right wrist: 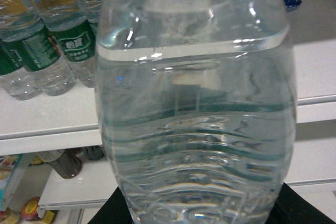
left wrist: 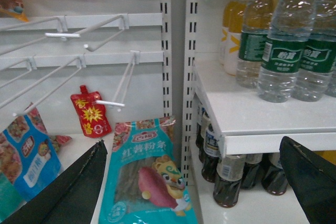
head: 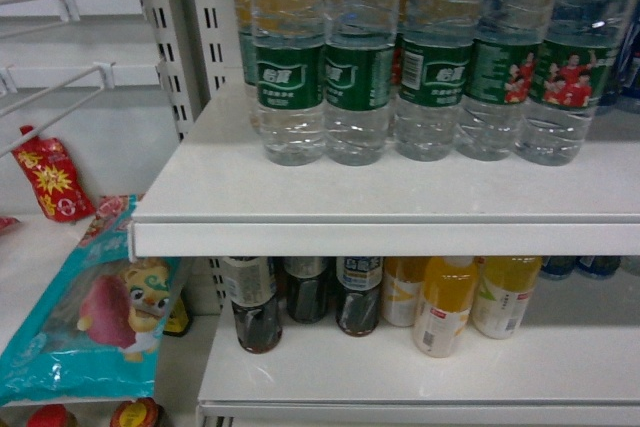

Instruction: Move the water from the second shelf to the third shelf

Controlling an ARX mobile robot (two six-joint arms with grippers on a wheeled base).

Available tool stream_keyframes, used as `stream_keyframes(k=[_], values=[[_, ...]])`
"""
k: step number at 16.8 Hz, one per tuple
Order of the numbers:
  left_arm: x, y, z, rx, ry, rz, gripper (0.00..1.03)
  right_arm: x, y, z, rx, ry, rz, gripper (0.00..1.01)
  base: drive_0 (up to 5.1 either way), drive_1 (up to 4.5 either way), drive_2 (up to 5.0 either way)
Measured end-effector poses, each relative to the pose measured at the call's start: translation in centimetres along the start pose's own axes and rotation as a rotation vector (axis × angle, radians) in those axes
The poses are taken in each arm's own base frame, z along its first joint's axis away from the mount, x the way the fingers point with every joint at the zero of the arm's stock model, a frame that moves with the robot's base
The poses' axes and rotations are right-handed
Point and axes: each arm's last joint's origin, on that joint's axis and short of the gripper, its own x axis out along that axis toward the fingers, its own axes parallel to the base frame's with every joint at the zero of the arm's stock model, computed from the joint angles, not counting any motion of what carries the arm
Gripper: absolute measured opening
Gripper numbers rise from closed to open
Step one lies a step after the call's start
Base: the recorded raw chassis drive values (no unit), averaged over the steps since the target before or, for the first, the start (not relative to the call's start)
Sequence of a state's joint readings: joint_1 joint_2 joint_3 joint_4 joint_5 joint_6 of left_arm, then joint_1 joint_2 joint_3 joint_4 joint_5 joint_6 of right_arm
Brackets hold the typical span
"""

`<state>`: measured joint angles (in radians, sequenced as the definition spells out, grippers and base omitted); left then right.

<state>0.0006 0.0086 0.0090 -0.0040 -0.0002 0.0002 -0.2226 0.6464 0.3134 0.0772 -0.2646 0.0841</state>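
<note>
Close up, clear water bottle (right wrist: pixel 194 108) clamped in right end effector (right wrist: pixel 199 211), label unreadable.

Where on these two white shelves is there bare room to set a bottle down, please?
The upper shelf is bare in front of and left of the water bottles. The lower shelf is bare in front of the dark bottles and yellow drinks. Both back rows are crowded.

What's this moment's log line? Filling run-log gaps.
right gripper: shut on water bottle | left gripper: open, empty
</note>
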Motion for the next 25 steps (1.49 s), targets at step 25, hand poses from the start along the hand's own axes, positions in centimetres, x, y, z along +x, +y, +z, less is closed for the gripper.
stream_keyframes(k=[25], values=[[0.0,0.0,0.0,0.000,0.000,0.000,0.98,2.3,0.7,1.5,-0.015,-0.120,0.067,0.39,-1.4,0.67,0.7]])
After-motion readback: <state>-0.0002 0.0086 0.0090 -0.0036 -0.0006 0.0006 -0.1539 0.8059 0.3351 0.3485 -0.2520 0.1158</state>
